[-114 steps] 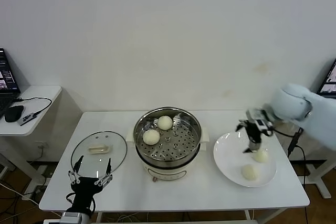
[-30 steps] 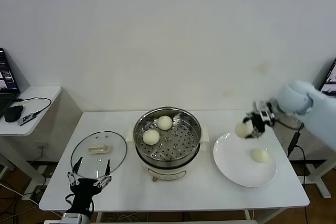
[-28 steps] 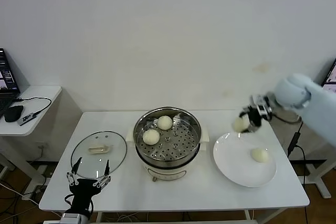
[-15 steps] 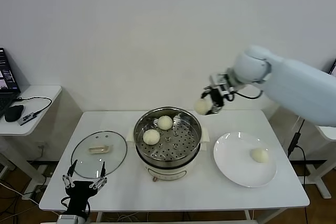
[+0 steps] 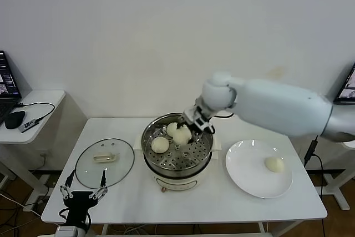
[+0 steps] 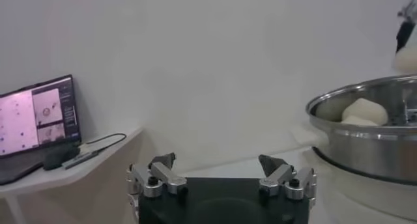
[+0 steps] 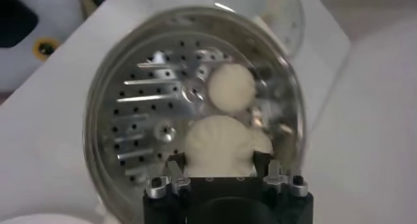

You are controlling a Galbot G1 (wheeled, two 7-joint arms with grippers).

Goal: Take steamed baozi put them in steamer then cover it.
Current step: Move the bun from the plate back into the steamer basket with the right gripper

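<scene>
In the head view, the right gripper (image 5: 187, 130) hangs over the steamer (image 5: 177, 147), its fingers clamped on a steamed baozi (image 5: 182, 135). Just beside that held bun sit two more baozi (image 5: 160, 145) on the perforated tray. To the gripper's right, a white plate (image 5: 249, 178) carries the fourth baozi (image 5: 274, 164). The cover (image 5: 104, 163) lies flat on the white table (image 5: 199, 201), well to the gripper's left, just beyond the left gripper (image 5: 82, 195), which waits at the table's near edge with its fingers spread wide. A plain white wall backs the table, and a side desk (image 5: 30, 115) with a mouse and cable stands farther left.

In the left wrist view, the left gripper (image 6: 220, 176) is open and empty; ahead of it rises the steamer's steel rim (image 6: 365, 124), with a lit screen (image 6: 36, 120) off to the side.

In the right wrist view, the right gripper (image 7: 221, 168) holds its baozi (image 7: 220, 146) above the holed tray (image 7: 143, 114), with another bun (image 7: 230, 87) just beyond.
</scene>
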